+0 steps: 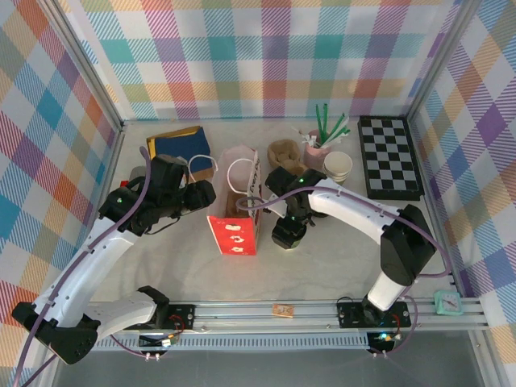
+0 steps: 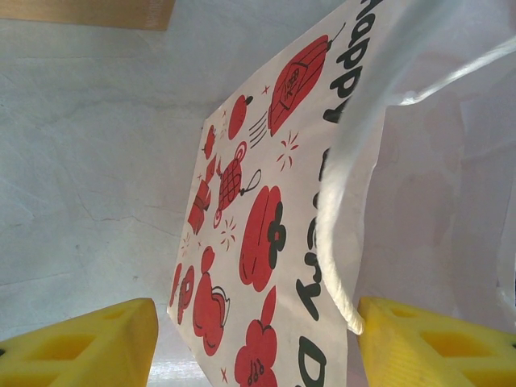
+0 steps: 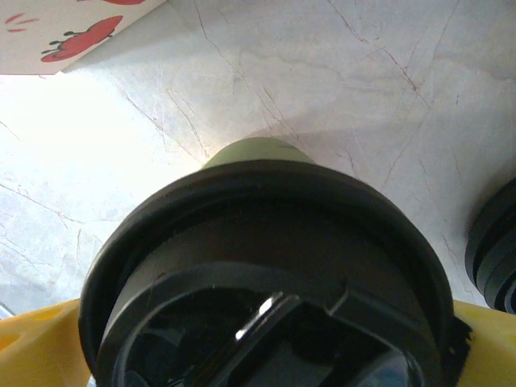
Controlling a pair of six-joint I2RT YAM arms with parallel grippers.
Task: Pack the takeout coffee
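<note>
The takeout coffee (image 1: 288,235) stands on the table just right of the red-and-white paper bag (image 1: 235,231). Its black lid (image 3: 266,242) looms large in the right wrist view, with the green body (image 3: 251,150) showing beyond it. My right gripper (image 1: 289,226) is open, one yellow finger (image 3: 36,347) on each side of the lid and close against it. My left gripper (image 1: 208,193) is open at the bag's left rim. In the left wrist view the bag's printed wall (image 2: 258,242) and white rope handle (image 2: 343,242) lie between its yellow fingers (image 2: 81,347).
A blue-and-gold bag (image 1: 179,145) lies at the back left. At the back right are a pink cup of green straws (image 1: 318,149), stacked paper cups (image 1: 338,167) and a checkerboard (image 1: 389,157). A dark ribbed object (image 3: 493,250) sits right of the coffee.
</note>
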